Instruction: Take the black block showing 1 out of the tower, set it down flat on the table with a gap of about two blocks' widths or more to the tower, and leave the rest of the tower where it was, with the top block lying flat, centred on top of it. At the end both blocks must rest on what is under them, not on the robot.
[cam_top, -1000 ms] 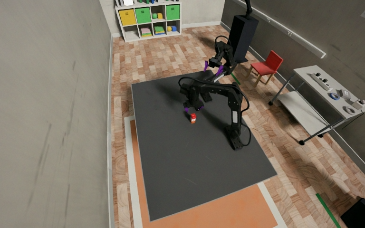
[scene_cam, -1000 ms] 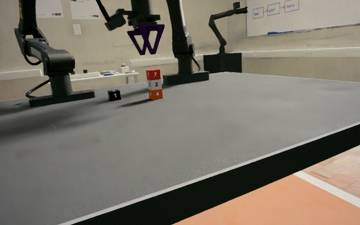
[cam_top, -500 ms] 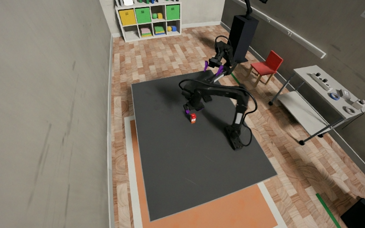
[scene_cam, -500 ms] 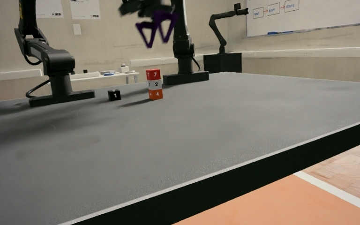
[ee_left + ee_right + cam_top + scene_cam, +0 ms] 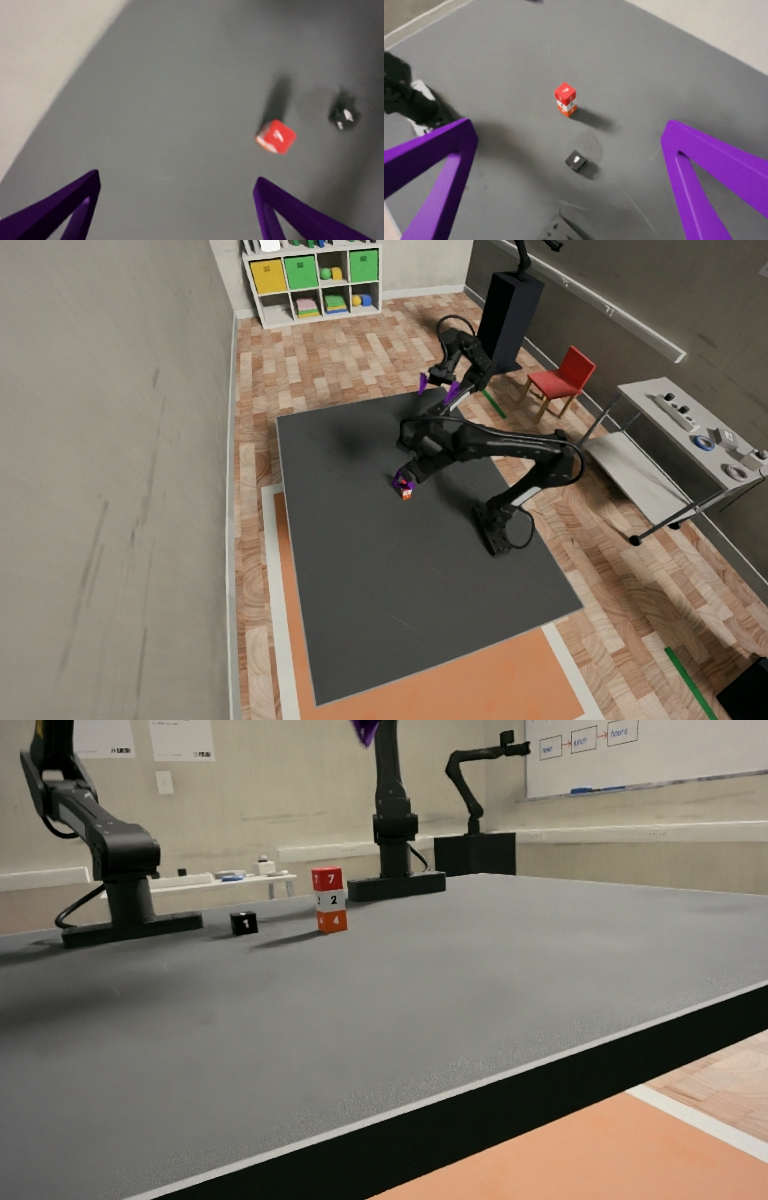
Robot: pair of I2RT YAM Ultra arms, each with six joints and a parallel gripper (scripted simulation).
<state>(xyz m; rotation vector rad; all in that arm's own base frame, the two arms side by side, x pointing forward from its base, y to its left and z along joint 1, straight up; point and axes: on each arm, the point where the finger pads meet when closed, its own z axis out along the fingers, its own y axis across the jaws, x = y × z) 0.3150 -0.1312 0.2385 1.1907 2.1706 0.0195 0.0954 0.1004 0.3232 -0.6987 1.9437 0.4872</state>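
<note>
The tower (image 5: 329, 899) stands on the grey table, with a red 7 block on top, a white 2 block in the middle and an orange 4 block at the bottom. It also shows in the right wrist view (image 5: 566, 99) and the left wrist view (image 5: 276, 136). The black block showing 1 (image 5: 244, 922) lies flat on the table apart from the tower, as the right wrist view (image 5: 576, 160) and the left wrist view (image 5: 344, 114) also show. My left gripper (image 5: 403, 480) (image 5: 180, 182) is open and empty, raised above the tower. My right gripper (image 5: 437, 388) (image 5: 569, 129) is open and empty, high at the back.
The left arm's base (image 5: 396, 884) stands behind the tower. The right arm's base (image 5: 130, 923) stands beyond the black block. A shelf (image 5: 313, 279), a red chair (image 5: 560, 381) and a side table (image 5: 685, 426) stand off the table.
</note>
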